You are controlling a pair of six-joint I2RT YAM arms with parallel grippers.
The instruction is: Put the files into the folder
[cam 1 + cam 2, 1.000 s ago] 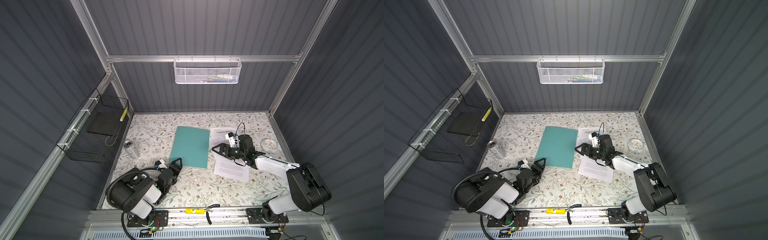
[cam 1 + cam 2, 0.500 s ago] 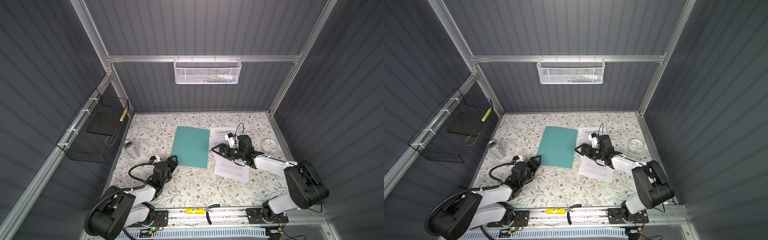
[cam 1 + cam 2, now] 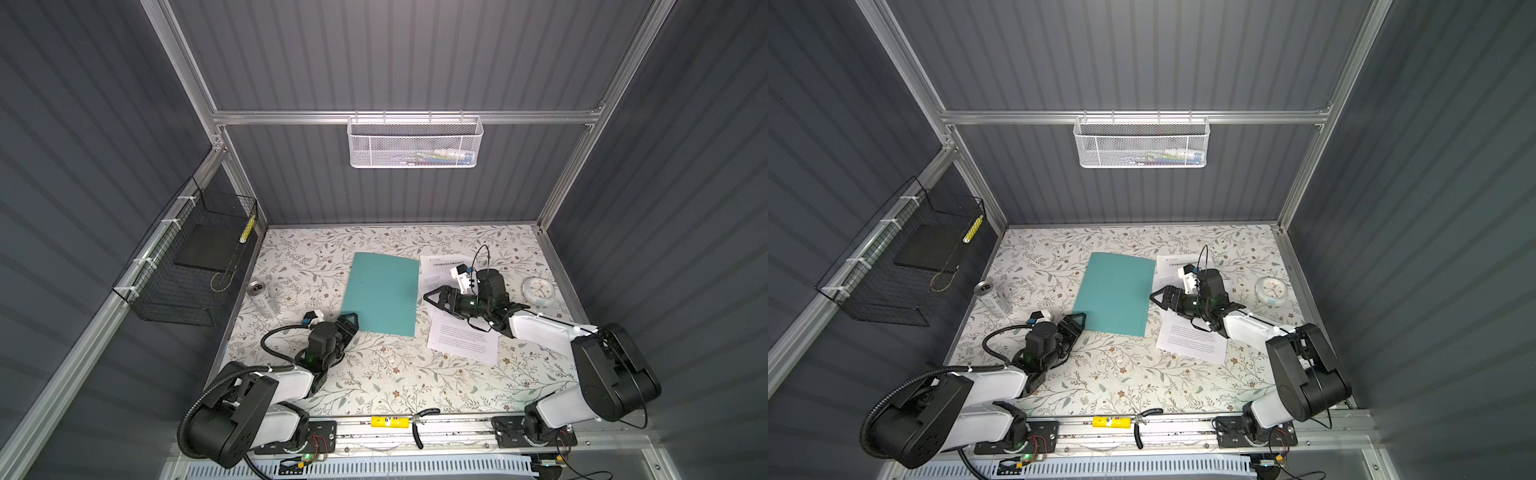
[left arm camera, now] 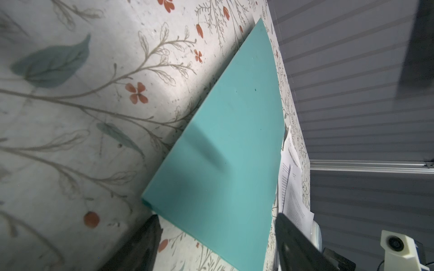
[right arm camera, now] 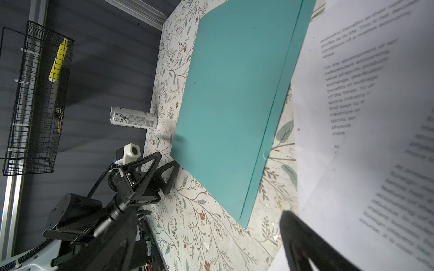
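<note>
The teal folder [image 3: 382,291] [image 3: 1115,293] lies closed and flat mid-table. The files [image 3: 461,340] [image 3: 1187,340], white printed sheets, lie overlapping just right of it. My left gripper [image 3: 351,320] [image 3: 1077,320] is open and low at the folder's near left corner. In the left wrist view that corner of the folder [image 4: 223,152] sits between the fingers [image 4: 296,244]. My right gripper [image 3: 432,297] [image 3: 1158,297] is open above the files, beside the folder's right edge [image 5: 270,131]. One of its fingers [image 5: 303,239] shows over a sheet [image 5: 366,117].
A drink can [image 3: 262,297] [image 5: 133,118] stands at the left table edge. A small clock [image 3: 537,288] lies at the right. A black wire basket [image 3: 187,266] hangs on the left wall, a white mesh basket [image 3: 413,143] on the back wall. Pliers [image 3: 419,419] lie on the front rail.
My left arm has shifted, keeping its open gripper at the folder's near left corner. The right arm, folder and files have stayed put.
</note>
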